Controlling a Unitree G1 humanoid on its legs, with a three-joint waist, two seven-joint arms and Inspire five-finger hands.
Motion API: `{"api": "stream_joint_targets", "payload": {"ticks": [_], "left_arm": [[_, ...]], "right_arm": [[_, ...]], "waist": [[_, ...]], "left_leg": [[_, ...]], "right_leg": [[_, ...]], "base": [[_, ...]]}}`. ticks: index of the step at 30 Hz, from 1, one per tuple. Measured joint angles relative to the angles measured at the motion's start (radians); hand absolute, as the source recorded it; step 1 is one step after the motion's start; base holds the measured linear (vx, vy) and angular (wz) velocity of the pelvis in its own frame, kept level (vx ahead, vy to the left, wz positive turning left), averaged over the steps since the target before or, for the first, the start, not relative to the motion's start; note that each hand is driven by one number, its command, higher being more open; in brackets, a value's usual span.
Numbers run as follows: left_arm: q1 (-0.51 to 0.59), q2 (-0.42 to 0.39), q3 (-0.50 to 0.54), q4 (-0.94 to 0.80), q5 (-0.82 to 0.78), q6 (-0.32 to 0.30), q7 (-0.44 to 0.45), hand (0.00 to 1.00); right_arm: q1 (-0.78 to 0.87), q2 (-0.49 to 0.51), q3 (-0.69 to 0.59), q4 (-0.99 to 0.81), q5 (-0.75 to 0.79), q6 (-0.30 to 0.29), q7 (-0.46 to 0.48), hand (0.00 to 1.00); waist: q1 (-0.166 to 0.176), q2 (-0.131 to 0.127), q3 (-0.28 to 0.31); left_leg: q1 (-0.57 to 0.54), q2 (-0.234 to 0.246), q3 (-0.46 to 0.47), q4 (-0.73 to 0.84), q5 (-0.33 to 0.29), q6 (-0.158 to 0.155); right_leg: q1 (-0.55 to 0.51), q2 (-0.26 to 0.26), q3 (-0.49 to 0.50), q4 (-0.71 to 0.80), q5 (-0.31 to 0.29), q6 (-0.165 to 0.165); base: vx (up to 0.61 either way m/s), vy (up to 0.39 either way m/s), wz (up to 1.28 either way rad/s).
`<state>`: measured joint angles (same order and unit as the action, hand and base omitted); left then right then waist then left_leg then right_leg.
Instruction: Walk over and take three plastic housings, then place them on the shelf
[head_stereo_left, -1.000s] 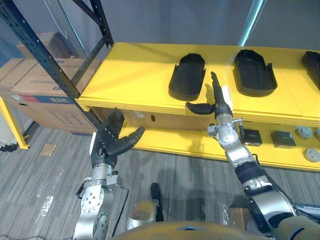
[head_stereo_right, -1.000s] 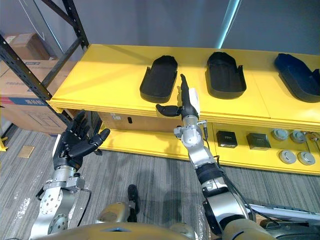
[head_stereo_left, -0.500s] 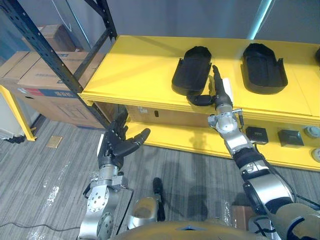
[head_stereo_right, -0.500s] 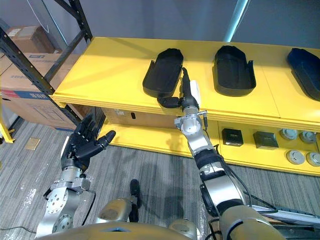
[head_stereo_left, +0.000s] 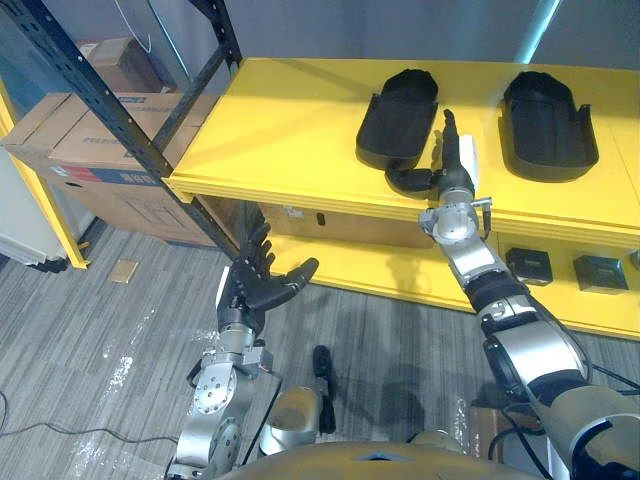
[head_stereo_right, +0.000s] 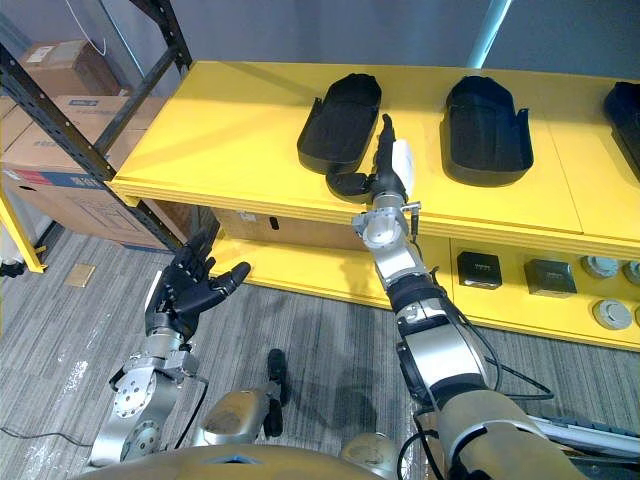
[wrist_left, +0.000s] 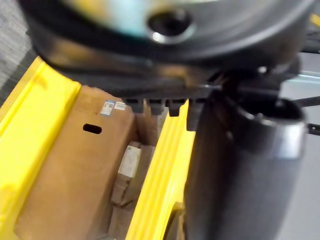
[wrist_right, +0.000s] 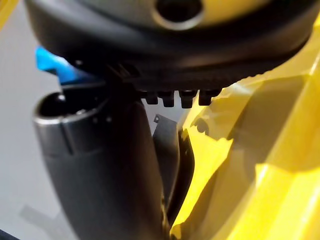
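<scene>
yellow shelf (head_stereo_left: 280, 130), on its top a left housing (head_stereo_left: 400, 118) and a right housing (head_stereo_left: 548, 112), both black, apart

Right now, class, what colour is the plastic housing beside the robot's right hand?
Black. The plastic housing shows best in the right eye view.

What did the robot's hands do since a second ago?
The right hand reached forward over the shelf edge, so its thumb is now at the near end of the closest housing; nothing is gripped. The left hand stayed open, low. The closest housing was pushed farther back and the other housing stayed put.
</scene>
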<state>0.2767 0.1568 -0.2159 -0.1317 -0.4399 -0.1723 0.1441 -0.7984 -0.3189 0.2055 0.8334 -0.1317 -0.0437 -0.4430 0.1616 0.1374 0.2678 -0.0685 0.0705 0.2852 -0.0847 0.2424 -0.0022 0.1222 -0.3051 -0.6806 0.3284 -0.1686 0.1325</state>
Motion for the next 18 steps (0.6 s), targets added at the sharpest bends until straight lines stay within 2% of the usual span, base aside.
{"api": "stream_joint_targets", "payload": {"ticks": [3, 12, 14, 15, 18], "left_arm": [[-0.01, 0.0, -0.01, 0.008, 0.0, 0.0, 0.001, 1.0], [-0.01, 0.003, -0.021, 0.001, -0.024, -0.007, 0.003, 1.0], [0.012, 0.002, 0.003, -0.101, -0.024, -0.029, 0.042, 1.0], [0.017, 0.0, 0.013, -0.129, -0.024, -0.038, 0.053, 1.0], [0.048, -0.004, 0.106, -0.281, -0.014, -0.116, 0.115, 1.0]], "right_arm": [[-0.019, -0.001, -0.006, 0.007, 0.0, 0.009, -0.026, 1.0], [-0.014, 0.001, -0.011, -0.032, 0.001, 0.014, -0.044, 1.0], [0.157, 0.014, -0.025, -0.331, 0.004, 0.0, -0.037, 1.0], [0.201, 0.02, -0.026, -0.393, 0.01, -0.015, -0.027, 1.0], [0.443, 0.067, -0.015, -0.672, 0.042, -0.078, 0.051, 1.0]], "waist": [[-0.002, 0.011, 0.008], [-0.005, 0.01, 0.009], [-0.013, -0.003, 0.017], [-0.017, -0.006, 0.019], [-0.052, -0.014, 0.024]], "left_leg": [[0.001, -0.005, -0.001, 0.0, 0.0, 0.0], [0.001, -0.003, 0.009, 0.001, 0.0, 0.001], [0.001, -0.001, 0.017, 0.001, -0.003, 0.002], [0.001, -0.001, 0.018, 0.001, -0.004, 0.003], [0.008, -0.001, 0.027, 0.001, -0.012, -0.002]], "right_leg": [[-0.002, -0.009, 0.0, 0.017, -0.01, 0.004], [-0.01, -0.008, 0.008, 0.019, -0.014, 0.003], [-0.016, -0.007, 0.018, 0.017, -0.014, 0.003], [-0.016, -0.006, 0.018, 0.015, -0.014, 0.003], [-0.014, -0.005, 0.028, 0.005, -0.011, 0.007]], "base": [[0.0, -0.014, 0.03], [0.01, -0.018, -0.03], [0.01, -0.033, -0.1], [0.02, -0.029, -0.09], [0.03, -0.029, -0.1]]}}
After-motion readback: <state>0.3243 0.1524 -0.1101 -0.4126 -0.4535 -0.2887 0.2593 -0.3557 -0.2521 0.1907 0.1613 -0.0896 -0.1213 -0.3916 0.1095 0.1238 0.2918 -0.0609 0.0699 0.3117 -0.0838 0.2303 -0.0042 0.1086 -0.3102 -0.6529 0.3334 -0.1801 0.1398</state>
